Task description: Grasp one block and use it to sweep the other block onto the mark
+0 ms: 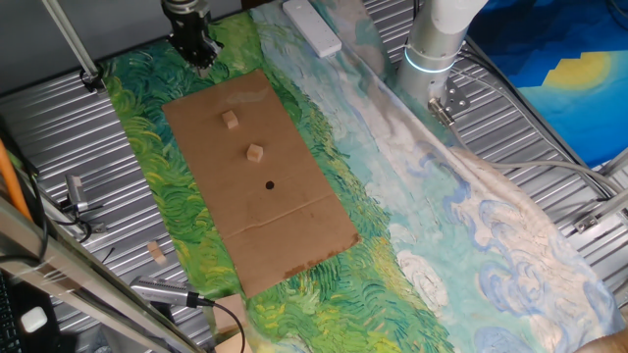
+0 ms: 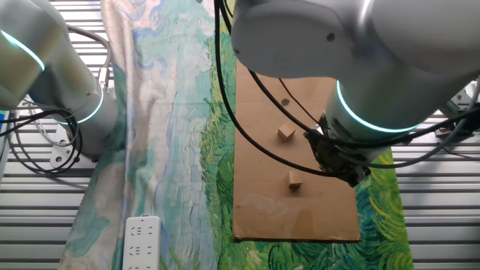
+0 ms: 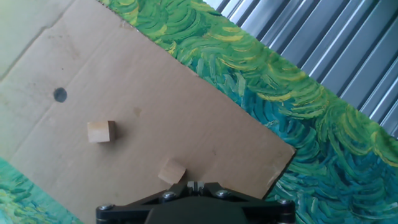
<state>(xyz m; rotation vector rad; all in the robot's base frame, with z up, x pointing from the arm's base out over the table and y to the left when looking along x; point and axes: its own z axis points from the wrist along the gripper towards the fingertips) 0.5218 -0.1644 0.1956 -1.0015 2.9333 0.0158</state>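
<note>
The mark (image 1: 270, 184), a small black dot on the cardboard sheet (image 1: 294, 226), lies farthest out from the gripper (image 1: 199, 51), well past both blocks. The far block (image 1: 255, 152) sits near the dot on the gripper's side of it; the near block (image 1: 231, 120) lies between that one and the gripper, apart from both. The gripper hangs over the sheet's end, holding nothing; how wide its fingers stand cannot be told. A painted cloth (image 1: 422, 196) spreads beneath the sheet.
</note>
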